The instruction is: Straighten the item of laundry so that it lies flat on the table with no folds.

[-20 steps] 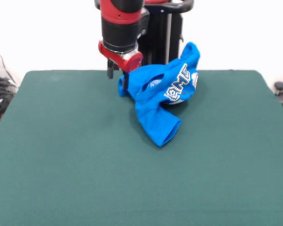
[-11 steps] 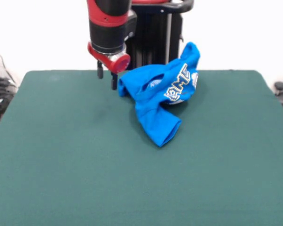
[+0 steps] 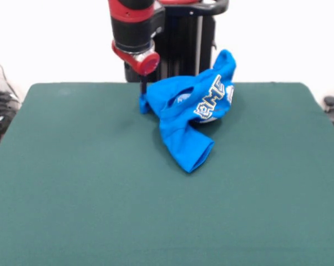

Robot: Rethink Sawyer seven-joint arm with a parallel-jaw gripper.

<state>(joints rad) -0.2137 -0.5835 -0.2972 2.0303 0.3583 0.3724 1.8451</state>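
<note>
**Spotter:** Blue cotton, bunched high at the far middle of the table [image 3: 72, 194]. Your T-shirt [image 3: 189, 113] is nowhere near flat: one peak stands up at the back, the lettered panel slopes beneath it, and a folded lobe trails toward you.

**Operator:** Which way does it run?

**Spotter:** Its long axis goes diagonally, from that raised peak at the back right down to the rounded lobe at the near left of the heap. The lettering is tilted along roughly the same slant, so the front is at least partly face-up.

**Operator:** And my gripper?

**Spotter:** You have the gripper [image 3: 143, 93] well above the table at the shirt's left edge, right against a small corner of cloth. Only a thin dark tip shows below the red wrist, so I can't tell you how far apart the fingers stand, or whether they have any fabric.

**Operator:** Why would I be there?

**Spotter:** My guess is you chose an outer edge, since drawing that corner sideways away from the heap would open the folds. If you do have it, watch that the whole bundle doesn't slide instead of spreading.
</note>
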